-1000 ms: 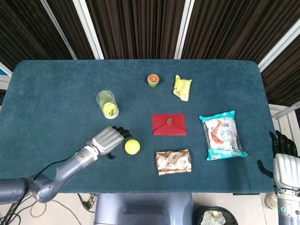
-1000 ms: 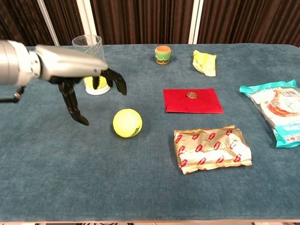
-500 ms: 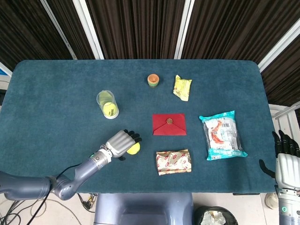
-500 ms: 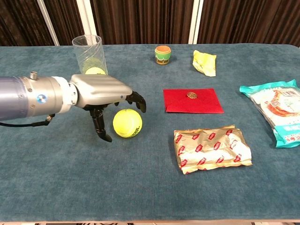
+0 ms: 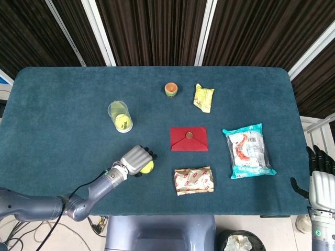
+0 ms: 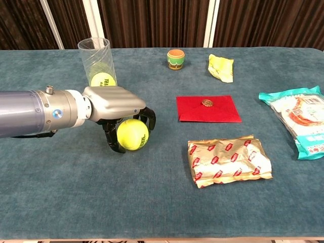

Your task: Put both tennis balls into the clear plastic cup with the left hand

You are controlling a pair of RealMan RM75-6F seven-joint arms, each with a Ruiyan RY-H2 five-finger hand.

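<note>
My left hand [image 6: 117, 110] has closed in on the loose tennis ball [image 6: 132, 134]: a sec ago it hung apart from the ball w/ fingers spread, half a sec ago it was over it, now the fingers [image 6: 150, 115] are curled round the far side and the thumb is hooked on the near side. So the ball's clamped under my palm. Head view agrees, ball [image 5: 147, 167] tucked under the hand [image 5: 136, 159], only a yellow edge peeking out. Can't tell if it's off the cloth yet; looks to be sitting on the table [image 6: 76, 202].

The clear plastic cup [image 6: 97, 62] stands upright beyond my hand, back and a bit to the wrist side, w/ the other tennis ball [image 6: 103, 79] already in its bottom. That means half the job's done and the grasp on no. 2 looks made. Next, I reckon: lift, carry over the rim, let go w/o knocking the cup.

My right hand [image 5: 320, 180] hangs off the table's far right edge, fingers apart, holding nothing.
</note>
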